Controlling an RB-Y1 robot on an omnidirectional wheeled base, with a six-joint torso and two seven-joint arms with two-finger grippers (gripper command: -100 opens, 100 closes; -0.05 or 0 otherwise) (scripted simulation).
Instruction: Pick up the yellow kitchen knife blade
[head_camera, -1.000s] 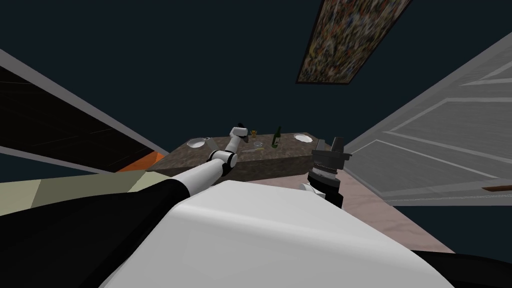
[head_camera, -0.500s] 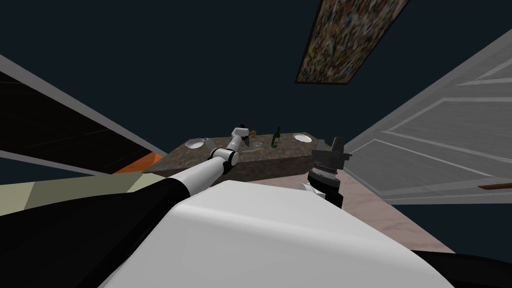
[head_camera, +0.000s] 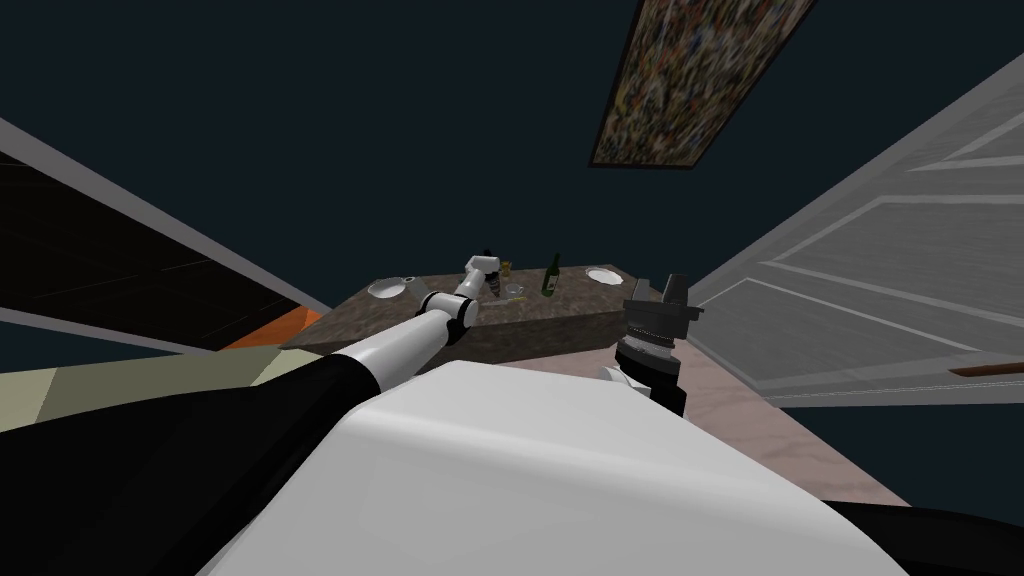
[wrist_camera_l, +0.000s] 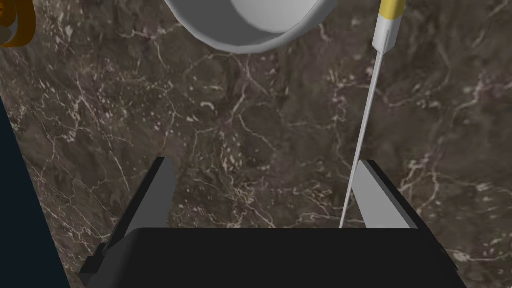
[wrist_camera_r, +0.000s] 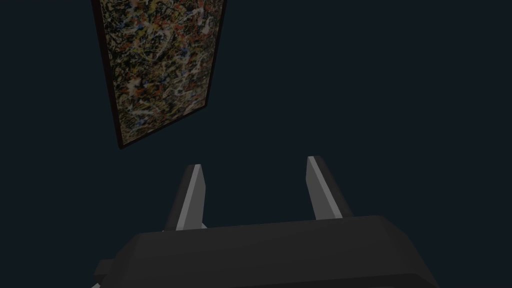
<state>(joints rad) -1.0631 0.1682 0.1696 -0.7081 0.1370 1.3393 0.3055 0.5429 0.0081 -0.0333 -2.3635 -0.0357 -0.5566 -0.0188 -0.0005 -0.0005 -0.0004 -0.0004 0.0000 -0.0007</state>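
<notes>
The knife lies on a dark marble table. Its yellow handle points away from my hand, and its thin pale blade runs back toward the gripper body. My left gripper hangs open low over the table. The blade passes just inside one of its fingers, close to it; the other finger stands well clear. In the head view the left gripper is stretched out over the table's middle. My right gripper is open and empty, raised beside my chest.
A white round dish sits just beyond the left fingers, and an orange object near the table edge. On the table are a green bottle, a glass and two plates. A grey door stands to the right.
My left arm has reached a little farther out and to the right over the table, lowering its hand toward the surface. The right arm has stayed still.
</notes>
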